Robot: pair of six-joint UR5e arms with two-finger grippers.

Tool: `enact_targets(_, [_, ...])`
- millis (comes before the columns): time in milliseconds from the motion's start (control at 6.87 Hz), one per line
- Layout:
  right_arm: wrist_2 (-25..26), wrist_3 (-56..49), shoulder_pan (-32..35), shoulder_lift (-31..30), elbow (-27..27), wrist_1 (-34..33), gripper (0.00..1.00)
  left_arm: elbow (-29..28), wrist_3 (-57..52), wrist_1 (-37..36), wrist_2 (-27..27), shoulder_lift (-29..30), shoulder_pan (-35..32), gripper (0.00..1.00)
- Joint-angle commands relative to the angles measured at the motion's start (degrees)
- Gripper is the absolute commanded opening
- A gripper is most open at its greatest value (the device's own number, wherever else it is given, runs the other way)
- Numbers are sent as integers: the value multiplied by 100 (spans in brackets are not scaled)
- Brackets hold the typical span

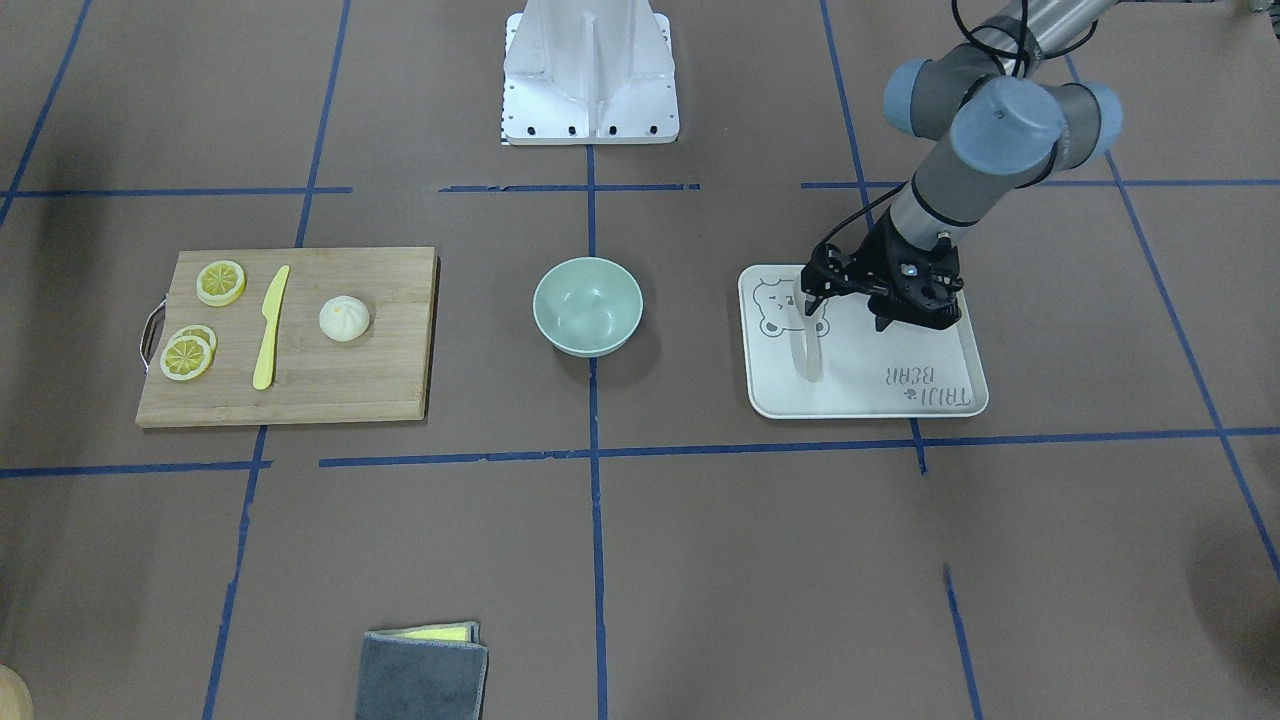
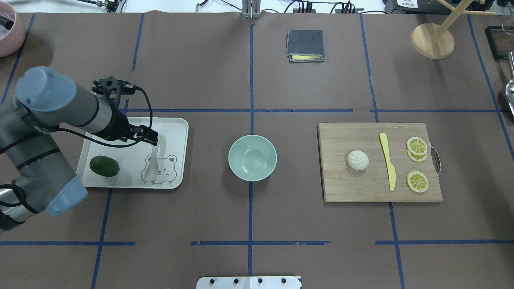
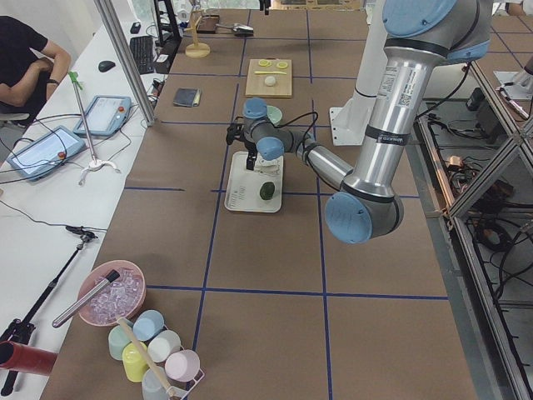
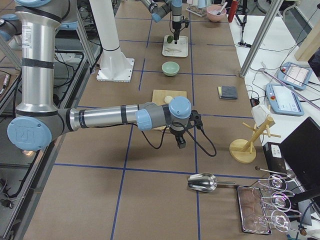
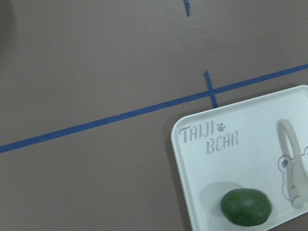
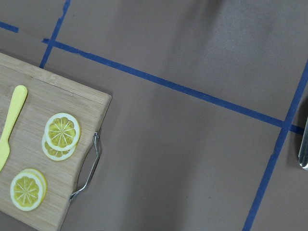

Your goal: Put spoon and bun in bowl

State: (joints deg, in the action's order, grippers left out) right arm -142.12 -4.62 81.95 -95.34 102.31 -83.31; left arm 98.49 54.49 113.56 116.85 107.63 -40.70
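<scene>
Left tool (image 2: 156,138) meets the spoon (image 2: 151,166) handle over the bear-print tray (image 2: 176,128); it does not grip yet.

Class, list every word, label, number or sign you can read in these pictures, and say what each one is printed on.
"TAIJI BEAR", with a paw print: on the tray.
Label on the left arm: too small to read.
Logo on the right arm: too blurred to read.
Nothing else is legible.
</scene>
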Motion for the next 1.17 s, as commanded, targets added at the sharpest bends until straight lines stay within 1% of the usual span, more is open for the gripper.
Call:
enact_targets(0, [-9, 14, -56, -2, -27, -1, 100, -295, 36, -9, -206, 127, 132, 90])
enact_targets(146, [-9, 14, -74, 7, -27, -1, 100, -391, 36, -9, -206, 136, 237, 90])
enact_targets(291, [-9, 14, -74, 7, -27, -1, 100, -392, 36, -9, -215, 144, 333, 87])
enact_targets(437, [-9, 14, -74, 7, -27, -1, 100, -401, 36, -9, -346, 145, 378, 86])
enact_targets(583, [-9, 14, -83, 7, -35, -1, 100, -418, 27, -9, -399, 162, 404, 72])
enact_targets(728, [-9, 14, -83, 7, -35, -10, 100, -427, 18, -9, -400, 180, 413, 40])
enact_targets(874, [0, 14, -83, 7, -35, -10, 100, -419, 9, -9, -400, 188, 414, 5])
enact_targets(1019, [-9, 14, -83, 7, -44, -10, 100, -410, 18, -9, -400, 223, 414, 0])
